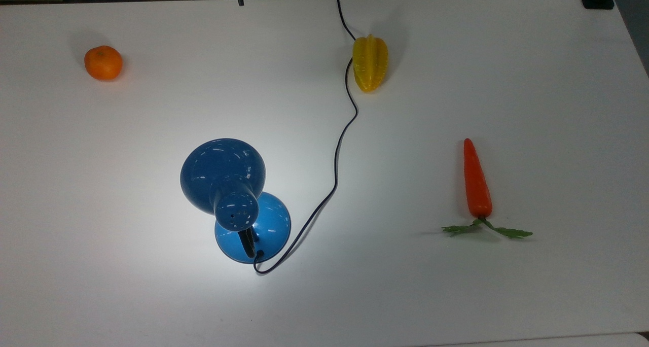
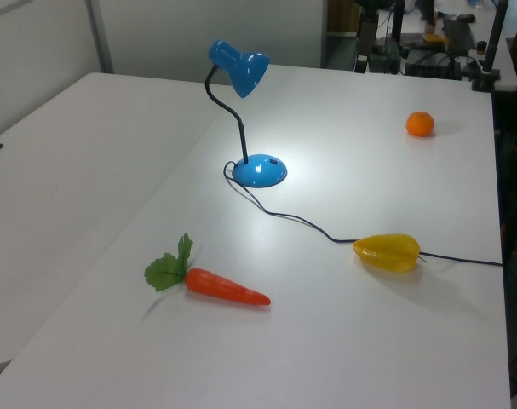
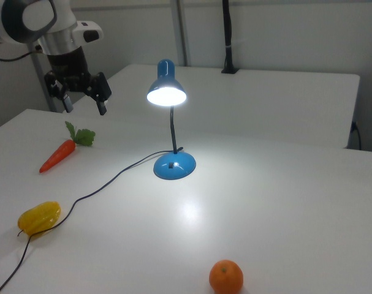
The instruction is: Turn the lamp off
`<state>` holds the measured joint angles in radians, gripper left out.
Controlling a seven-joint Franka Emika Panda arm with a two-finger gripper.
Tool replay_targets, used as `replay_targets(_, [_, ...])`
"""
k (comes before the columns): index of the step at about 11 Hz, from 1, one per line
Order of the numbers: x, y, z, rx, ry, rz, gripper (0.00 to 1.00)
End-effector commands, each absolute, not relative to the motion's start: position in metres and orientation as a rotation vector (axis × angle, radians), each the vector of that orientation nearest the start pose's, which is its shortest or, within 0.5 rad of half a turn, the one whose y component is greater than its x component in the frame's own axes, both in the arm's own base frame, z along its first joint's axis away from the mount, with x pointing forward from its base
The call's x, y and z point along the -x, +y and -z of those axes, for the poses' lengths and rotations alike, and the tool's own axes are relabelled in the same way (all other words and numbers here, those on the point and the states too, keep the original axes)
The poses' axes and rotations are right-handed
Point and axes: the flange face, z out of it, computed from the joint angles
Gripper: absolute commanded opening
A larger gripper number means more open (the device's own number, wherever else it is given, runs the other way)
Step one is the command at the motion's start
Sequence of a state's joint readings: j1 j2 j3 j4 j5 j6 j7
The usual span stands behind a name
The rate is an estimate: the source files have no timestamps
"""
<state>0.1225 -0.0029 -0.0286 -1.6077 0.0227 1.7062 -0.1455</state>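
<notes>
Lamp (image 3: pixel 168 122) lit, mid-table (image 1: pixel 456 296); its cord (image 1: pixel 334 169) runs past 1 starfruit (image 1: pixel 370 63). Also 1 carrot (image 1: pixel 476 182) and 1 orange (image 1: pixel 103 62), both well apart from the lamp. Gripper (image 3: pixel 83 103) hangs above the carrot in the right view, fingers spread, holding nothing.

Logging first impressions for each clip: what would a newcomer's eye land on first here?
The lit blue desk lamp near the middle of the white table, throwing a bright pool of light around its base. Next, the robot's gripper, open, hanging above the carrot at the right view's left. A yellow starfruit sits against the lamp's black cord, and an orange lies apart.
</notes>
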Motion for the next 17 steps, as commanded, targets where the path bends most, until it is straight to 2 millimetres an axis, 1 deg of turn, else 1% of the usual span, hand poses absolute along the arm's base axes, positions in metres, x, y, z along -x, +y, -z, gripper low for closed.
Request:
replay_targets(1, [-0.5588, 0.0631, -0.6225, 3.08, -0.414, 0.168, 1.0])
replay_targets(10, [-0.5632, 0.0601, -0.6167, 3.081, -0.409, 0.166, 1.0])
replay_targets(11, [-0.5635, 0.0577, -0.6182, 3.081, -0.404, 0.171, 0.99])
replay_targets(12, [-0.5631, 0.0576, -0.6183, 3.079, -0.418, 0.171, 0.94])
replay_targets(14, [-0.5636, 0.0577, -0.6176, 3.079, -0.42, 0.171, 0.73])
replay_targets(16, [-0.5645, 0.0588, -0.6161, 3.077, -0.422, 0.169, 0.44])
replay_targets(17, [-0.5644, 0.0591, -0.6159, 3.075, -0.419, 0.167, 0.34])
